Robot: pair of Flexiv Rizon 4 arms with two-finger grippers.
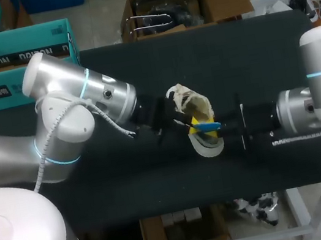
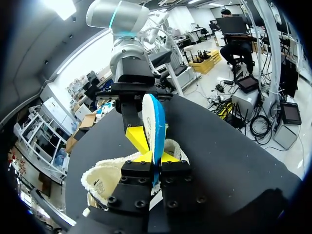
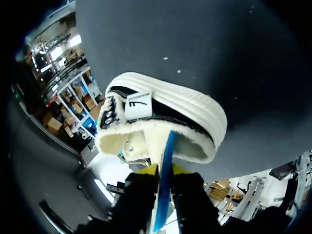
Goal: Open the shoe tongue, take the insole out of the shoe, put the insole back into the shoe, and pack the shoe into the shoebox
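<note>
Left gripper (image 2: 157,157) pinching blue insole (image 2: 155,122) edge-on between both yellow tips, cream fleecy shoe (image 2: 105,178) lying just under it on black table (image 2: 234,146). Right gripper (image 3: 165,170) clamping same insole from opposite side, shoe opening right ahead of it. Right wrist view showing shoe's black side and ribbed white sole, left wrist not. Only head view catching teal shoebox (image 1: 13,59), sitting well away from both grippers.

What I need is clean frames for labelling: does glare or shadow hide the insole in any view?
Head view: the pale shoe shows clearly against the dark table, and the blue insole stands out. Left wrist view: background glare, insole evenly lit. Right wrist view: insole seen edge-on, but bright.
</note>
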